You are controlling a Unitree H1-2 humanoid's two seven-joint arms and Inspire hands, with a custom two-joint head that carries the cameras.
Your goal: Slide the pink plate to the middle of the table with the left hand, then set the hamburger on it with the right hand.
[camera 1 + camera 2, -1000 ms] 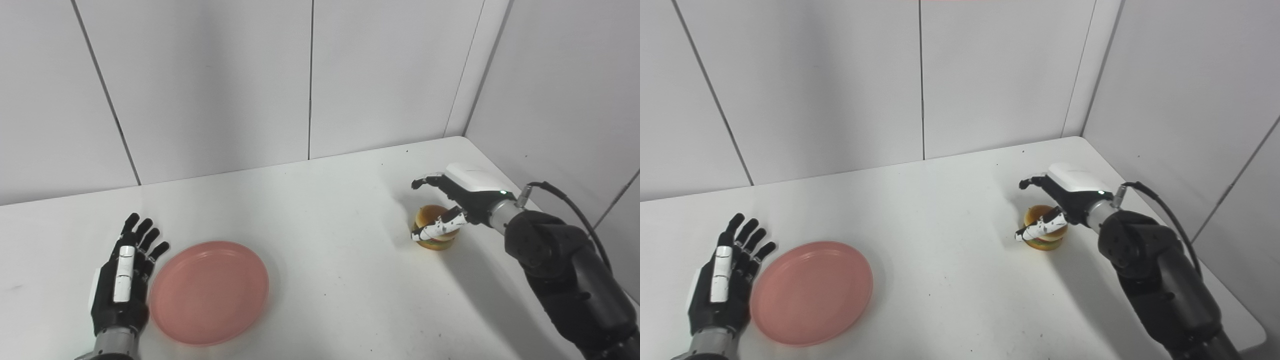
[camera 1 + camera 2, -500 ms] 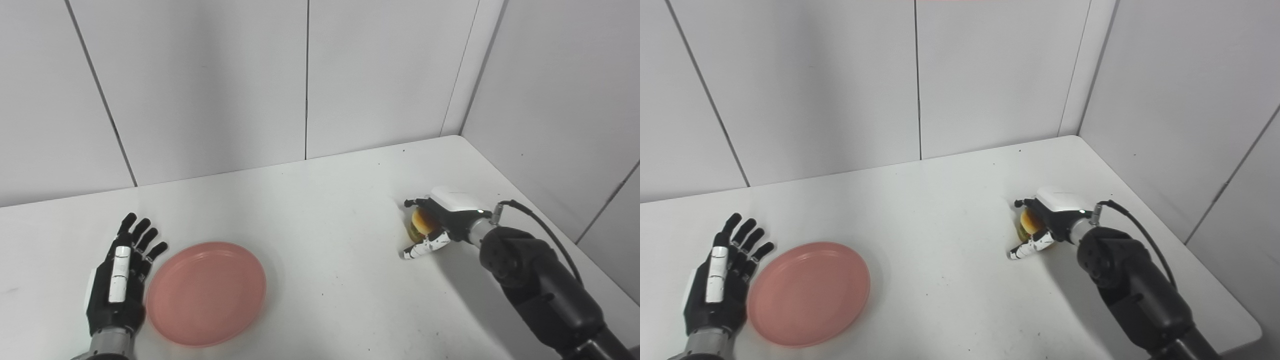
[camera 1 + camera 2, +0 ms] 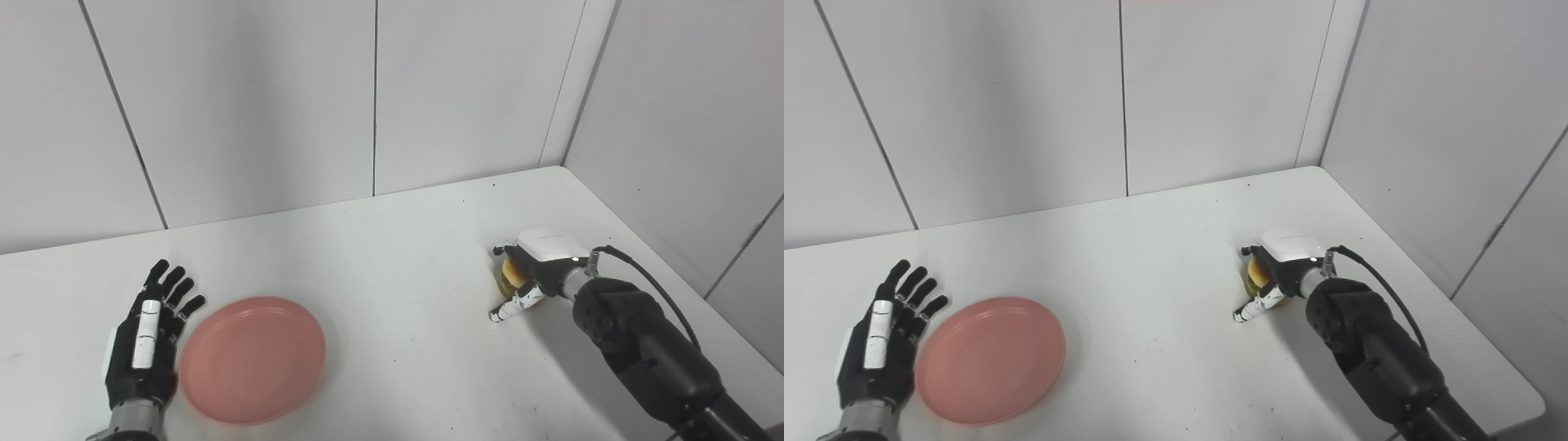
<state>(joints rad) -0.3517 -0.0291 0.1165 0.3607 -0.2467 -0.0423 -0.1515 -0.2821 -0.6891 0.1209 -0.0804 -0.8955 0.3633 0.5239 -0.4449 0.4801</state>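
White desk (image 3: 398, 257), grey panel walls. Right hand (image 3: 539, 266) sits down over hamburger (image 3: 509, 275) at far right, thumb splayed; grip can't be confirmed. Should close fully w/ thumb under bun before lifting. Left hand (image 3: 147, 337) flat, fingers spread, beside pink plate (image 3: 252, 358) near left, not centred.

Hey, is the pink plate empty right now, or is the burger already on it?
Empty. The pink plate shows only bare surface beside the open left hand; the hamburger sits far right on the table, under the right hand.
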